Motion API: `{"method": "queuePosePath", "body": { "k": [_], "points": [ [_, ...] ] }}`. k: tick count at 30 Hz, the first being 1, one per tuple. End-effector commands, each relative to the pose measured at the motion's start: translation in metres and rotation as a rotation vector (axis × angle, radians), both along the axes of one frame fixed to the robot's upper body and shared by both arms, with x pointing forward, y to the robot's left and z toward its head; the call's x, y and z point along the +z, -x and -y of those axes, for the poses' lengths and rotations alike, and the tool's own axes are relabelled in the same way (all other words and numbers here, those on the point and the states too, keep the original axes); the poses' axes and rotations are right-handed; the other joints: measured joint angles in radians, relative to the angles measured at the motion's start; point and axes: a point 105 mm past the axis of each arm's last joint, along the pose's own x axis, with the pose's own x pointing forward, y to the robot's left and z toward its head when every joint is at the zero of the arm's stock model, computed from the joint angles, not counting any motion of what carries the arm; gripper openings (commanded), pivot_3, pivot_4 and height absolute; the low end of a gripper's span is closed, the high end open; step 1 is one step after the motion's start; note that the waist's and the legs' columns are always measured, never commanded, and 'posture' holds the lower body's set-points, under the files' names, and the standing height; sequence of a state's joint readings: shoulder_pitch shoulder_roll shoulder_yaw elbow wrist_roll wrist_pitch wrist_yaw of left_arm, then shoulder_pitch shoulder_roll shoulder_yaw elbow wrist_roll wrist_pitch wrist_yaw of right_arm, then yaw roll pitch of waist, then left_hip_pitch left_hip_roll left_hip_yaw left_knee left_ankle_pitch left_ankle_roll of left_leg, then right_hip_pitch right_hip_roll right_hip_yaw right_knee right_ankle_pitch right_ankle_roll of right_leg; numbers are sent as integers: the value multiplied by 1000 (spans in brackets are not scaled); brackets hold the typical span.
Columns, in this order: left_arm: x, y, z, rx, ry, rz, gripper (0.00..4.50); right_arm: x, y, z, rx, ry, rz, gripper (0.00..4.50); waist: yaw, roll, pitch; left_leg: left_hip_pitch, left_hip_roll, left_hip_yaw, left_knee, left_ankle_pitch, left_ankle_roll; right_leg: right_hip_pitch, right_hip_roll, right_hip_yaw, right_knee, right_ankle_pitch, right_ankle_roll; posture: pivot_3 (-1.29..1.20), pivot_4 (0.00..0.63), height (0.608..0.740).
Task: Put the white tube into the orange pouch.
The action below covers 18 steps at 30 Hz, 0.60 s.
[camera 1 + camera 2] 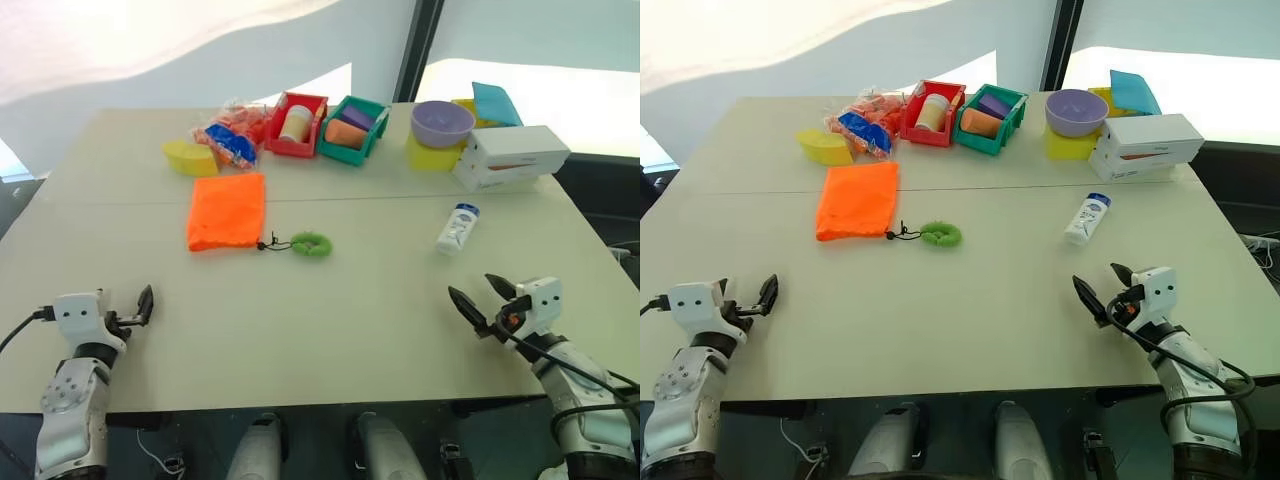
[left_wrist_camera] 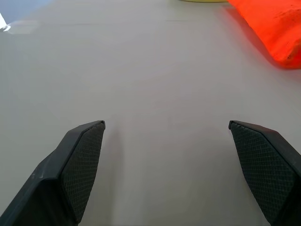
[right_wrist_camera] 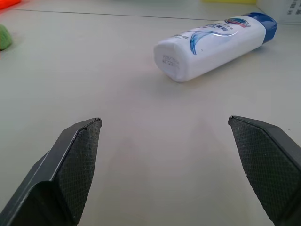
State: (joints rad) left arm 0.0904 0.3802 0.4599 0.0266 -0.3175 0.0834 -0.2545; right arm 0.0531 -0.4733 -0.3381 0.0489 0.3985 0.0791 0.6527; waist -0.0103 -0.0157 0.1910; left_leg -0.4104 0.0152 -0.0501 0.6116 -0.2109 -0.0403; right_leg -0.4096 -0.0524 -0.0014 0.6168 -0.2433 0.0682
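The right gripper (image 1: 481, 296) sits low over the table (image 1: 380, 300) with its two black fingers spread wide apart and nothing between them. The white tube (image 1: 458, 228) lies on its side just ahead of this gripper, with its blue cap pointing away from it.

The left gripper (image 1: 750, 298) also has its fingers wide apart and holds nothing. The orange pouch (image 1: 227, 209) lies flat ahead of it and a bit toward the right gripper's side. The pouch's black cord leads to a fuzzy green ring (image 1: 311, 244), which lies between the pouch and the tube. The tube and the pouch are well apart.
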Motion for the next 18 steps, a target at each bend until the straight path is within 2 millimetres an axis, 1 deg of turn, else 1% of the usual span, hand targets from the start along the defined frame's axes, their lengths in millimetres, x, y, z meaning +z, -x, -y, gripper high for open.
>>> {"method": "queuePosePath", "body": {
  "k": [1, 7, 12, 14, 16, 17, 18],
  "points": [
    [8, 4, -4, 19, -1, 34, 4500, 12, 2, 10, -30, 8, 52, 4490, 0, 0, 0, 0, 0, 0, 0, 0, 0, 0, 0, 0, 0, 0, 0, 0, 150, 740],
    [9, 0, -2, 19, 12, 42, 4500, 13, -1, 9, -39, 12, 63, 4490, 0, 0, 0, 1, 0, 0, 0, 0, 0, 0, 1, 0, 1, 0, 0, 0, 150, 740],
    [16, -11, 9, -18, 14, 61, 4500, 18, -7, -8, 6, 3, 85, 4490, 0, 0, 0, 1, 0, 0, 1, 0, 0, 1, 2, 0, 2, 0, 0, 0, 150, 740],
    [24, -17, 21, -73, 3, 87, 4500, 22, -11, -21, 44, -14, 98, 4490, 0, 0, 0, 1, 0, 0, 1, 0, 0, 1, 2, 0, 2, 0, -1, 0, 150, 740],
    [33, -26, 42, -170, -85, 96, 4500, 27, -17, -45, 101, -61, 111, 4490, 0, 0, 0, 1, 1, 0, 1, 0, 0, 1, 2, 0, 2, 1, -1, 0, 150, 740],
    [36, -30, 49, -200, -122, 97, 4500, 29, -19, -57, 135, -79, 113, 4490, -1, 0, 0, 1, 1, 0, 1, 0, 0, 1, 3, 0, 3, 1, -1, 0, 150, 740],
    [38, -34, 55, -222, -164, 94, 4500, 32, -18, -74, 199, -90, 114, 4490, -1, 0, 0, 1, 1, 0, 2, 0, 0, 0, 3, 1, 4, 1, -1, 0, 150, 740]
  ]
}}
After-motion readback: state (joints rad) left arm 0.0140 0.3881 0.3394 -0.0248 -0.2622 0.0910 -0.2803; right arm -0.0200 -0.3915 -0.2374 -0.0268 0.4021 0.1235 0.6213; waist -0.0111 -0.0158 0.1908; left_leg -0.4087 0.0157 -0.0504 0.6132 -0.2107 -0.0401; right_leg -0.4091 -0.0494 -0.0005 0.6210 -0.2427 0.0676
